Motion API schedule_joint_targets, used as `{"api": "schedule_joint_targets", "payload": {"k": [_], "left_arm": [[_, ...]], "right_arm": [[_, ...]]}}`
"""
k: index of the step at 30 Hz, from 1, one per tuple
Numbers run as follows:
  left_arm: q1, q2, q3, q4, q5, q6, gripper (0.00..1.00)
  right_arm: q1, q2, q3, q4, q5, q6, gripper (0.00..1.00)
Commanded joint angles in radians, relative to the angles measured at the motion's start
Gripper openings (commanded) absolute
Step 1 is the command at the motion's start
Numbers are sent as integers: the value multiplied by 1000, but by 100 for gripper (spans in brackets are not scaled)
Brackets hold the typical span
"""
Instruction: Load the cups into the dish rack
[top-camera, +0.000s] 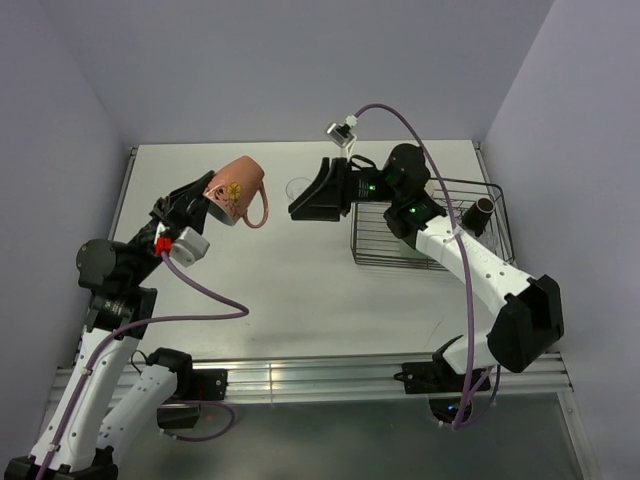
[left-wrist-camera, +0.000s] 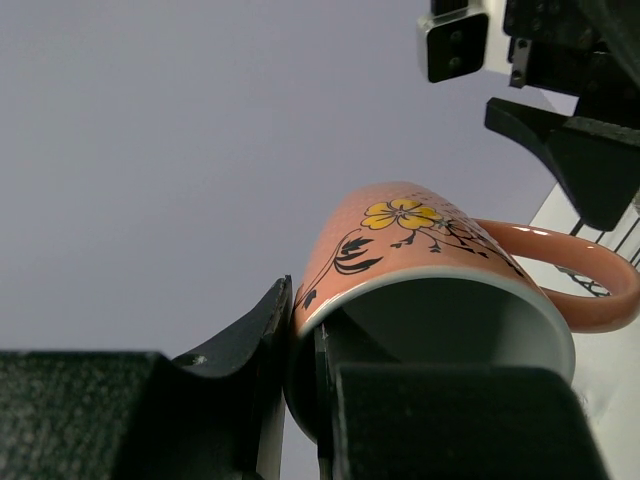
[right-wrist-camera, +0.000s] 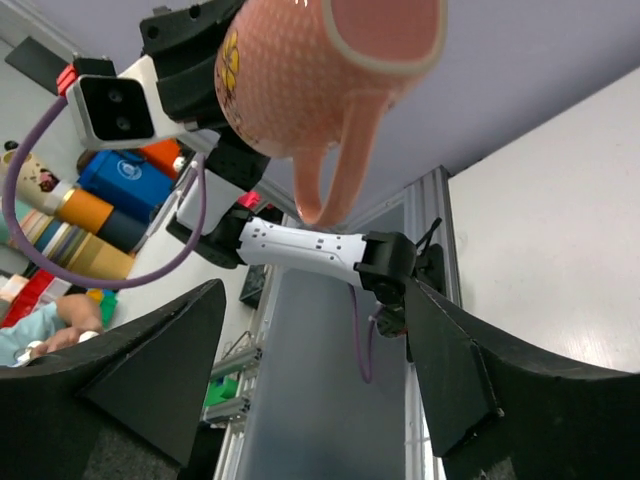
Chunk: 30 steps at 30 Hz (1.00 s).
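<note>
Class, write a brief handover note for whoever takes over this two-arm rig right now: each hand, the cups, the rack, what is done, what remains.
Left hand: shut on the rim of the pink mug, held tilted in the air.
Right hand: open, empty, facing the mug, not touching it.
Dish rack: a dark brown cup sits at its right end.
Done: that one cup seems loaded.
Left: the pink mug must reach the rack, probably via a pass to the right hand; a clear glass cup is still on the table.
</note>
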Motion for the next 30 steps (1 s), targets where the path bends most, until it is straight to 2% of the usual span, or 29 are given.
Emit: {"api": "schedule_joint_targets", "payload": {"k": [1,16,19,23,30], "left_arm": [[-14,-14,50,120,19,31,0],[-44,-29,35,129,16,63,0],[-46,-29,30,129,16,63,0],[-49,-35,21,129,25,74,0],[-63,-18,33,129,27,78,0]], "right_arm": [[29,26,84,120,-11,38,79],[145,173,228,150,-15,36,76],[153,192,265,164,-20,47,68],[158,204,286,150,-31,39,52],[173,203,263,116,-24,30,43]]}}
